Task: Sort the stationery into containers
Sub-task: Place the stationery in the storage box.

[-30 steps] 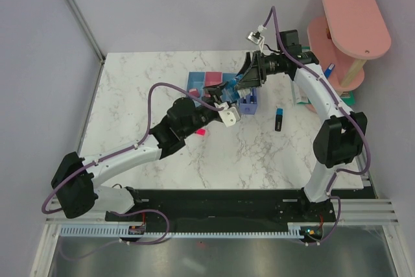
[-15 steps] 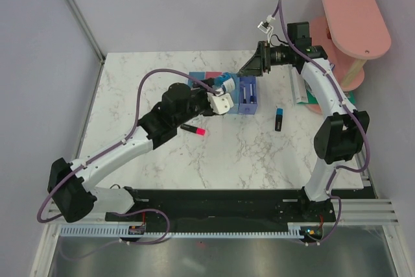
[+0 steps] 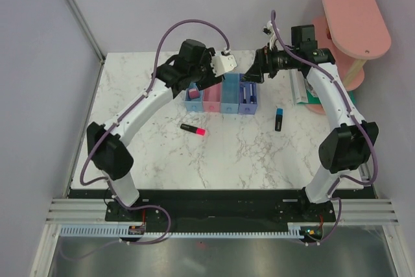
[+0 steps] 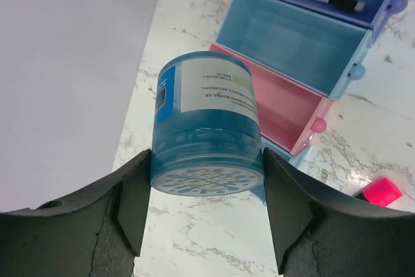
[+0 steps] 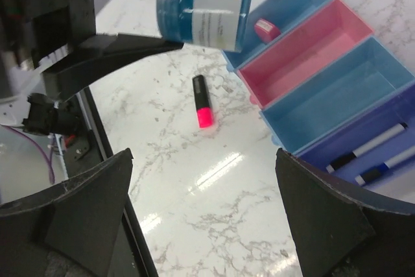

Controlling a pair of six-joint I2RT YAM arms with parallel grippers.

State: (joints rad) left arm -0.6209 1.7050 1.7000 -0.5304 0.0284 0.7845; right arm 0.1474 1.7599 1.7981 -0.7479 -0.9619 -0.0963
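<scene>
1. Swinging across in the last second, the left arm has carried the round blue pot (image 4: 206, 128) from the near side of the trays to their far left end.
2. Its left pincer (image 4: 206, 215) clamps the pot's sides, holding it clear of the table (image 3: 149, 141).
3. Over the violet end, the right pincer (image 5: 204, 218) gapes wide and holds nothing.
4. The step in hand looks like placing the pot. Next it needs centring over an empty tray (image 4: 292, 37), lowering and letting go, and the fit looks snug.

A pink two-tier shelf (image 3: 355, 14) stands at the white marble table's (image 3: 162, 154) far right corner.
</scene>
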